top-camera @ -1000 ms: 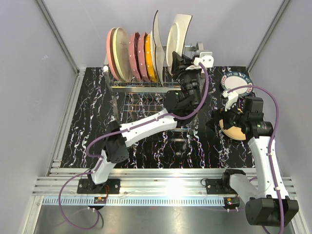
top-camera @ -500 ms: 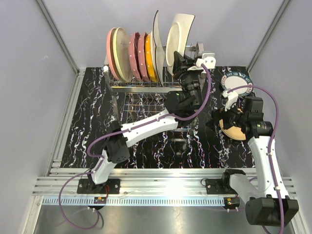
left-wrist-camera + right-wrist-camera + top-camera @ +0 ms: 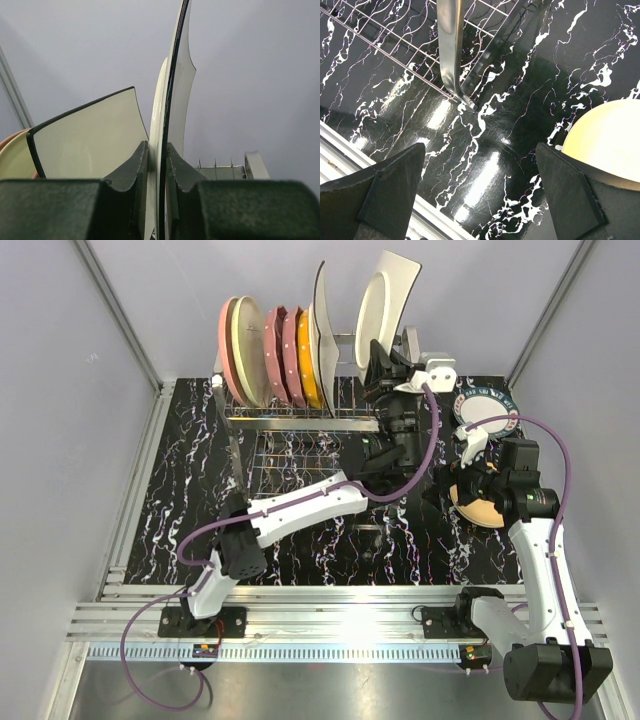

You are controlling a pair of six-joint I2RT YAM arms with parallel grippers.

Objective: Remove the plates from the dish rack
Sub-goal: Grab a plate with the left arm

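Grip: L fingers (image 3: 136, 172) pinched on cream plate (image 3: 159, 110) rim; R fingers (image 3: 395, 187) wide, empty, near tan plate (image 3: 612, 145).

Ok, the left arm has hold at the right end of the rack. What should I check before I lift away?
1. Left gripper shut on a plate rim: ok.
2. Only one plate gripped: ok. Only the squarish cream plate sits between its fingers.
3. Gripped plate free of the dish rack prongs: cannot tell.
4. Gap to the neighbouring dark-rimmed plate: ok in the top view.
5. Right gripper open, holding nothing: ok.
6. Set-down spot by the tan plate: not ok. The right arm hangs over it.
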